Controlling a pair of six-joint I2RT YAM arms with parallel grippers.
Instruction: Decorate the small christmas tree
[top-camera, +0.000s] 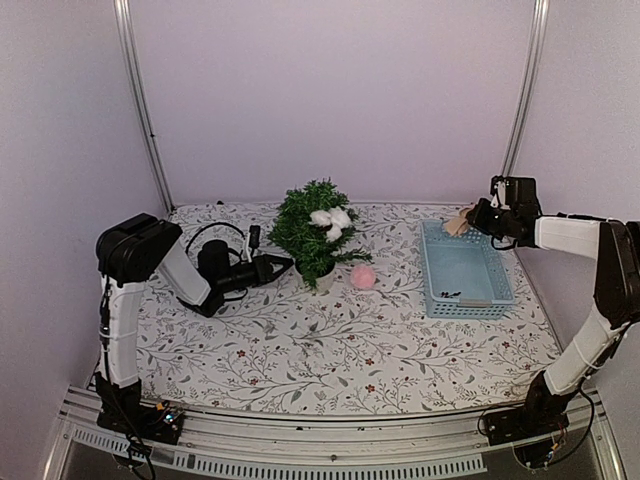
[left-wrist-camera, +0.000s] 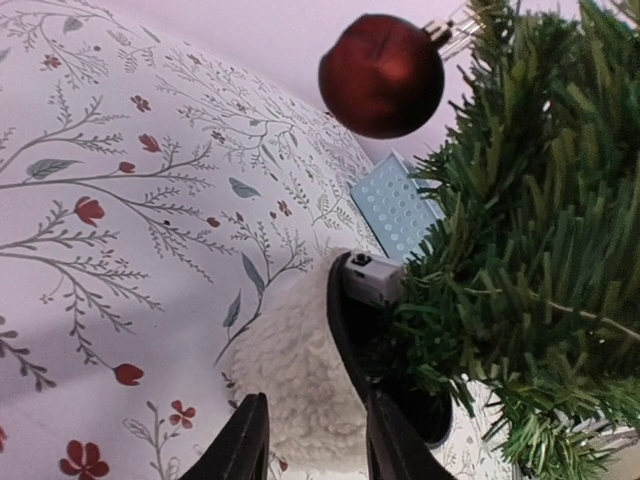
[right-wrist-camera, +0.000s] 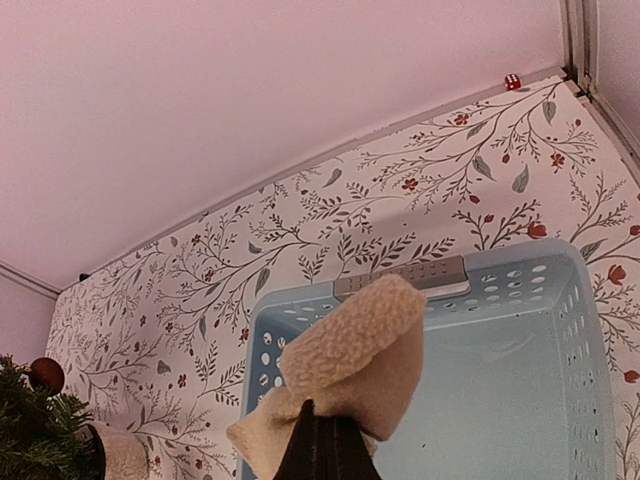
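Green small christmas tree (top-camera: 312, 228) stands just ahead of the left gripper (top-camera: 278, 265), its trunk upright across that gripper's level reach; the left arm is much the nearer. Blue basket (top-camera: 465, 265) lies below the right gripper (top-camera: 472, 220). Left jaws stand part-way apart with white fleece (left-wrist-camera: 290, 390) at the tree's foot between the tips; whether they pinch it cannot be told. Right jaws are closed on a beige fleece scrap (right-wrist-camera: 350, 350). Red bauble (left-wrist-camera: 382, 75) hangs above and ahead of the left gripper.
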